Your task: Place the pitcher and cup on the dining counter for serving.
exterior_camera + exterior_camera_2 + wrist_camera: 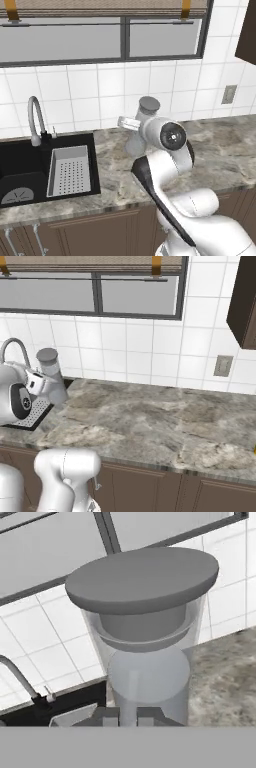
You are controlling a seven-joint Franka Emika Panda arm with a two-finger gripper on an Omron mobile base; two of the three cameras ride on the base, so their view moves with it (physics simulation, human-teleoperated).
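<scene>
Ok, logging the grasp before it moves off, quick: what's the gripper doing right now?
Gripper: shut on the pitcher, jaws closed around the middle of its body beside the sink.

Colours and surface patterns

Pitcher (150,677): pale-grey translucent body, opaque mid-grey top. Counter (150,416): grey-brown veined marble over dark brown cabinets (150,488). Sink (20,170): black, holding a light-grey perforated tray (70,170). Wall tiles (150,351): white, grey grout.

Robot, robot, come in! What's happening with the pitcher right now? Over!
Gripper shut on the pitcher, around the middle of its body. Pitcher upright over the sink-side counter, by the black sink. Whether it's lifted, can't tell. Nothing blocking.
</scene>
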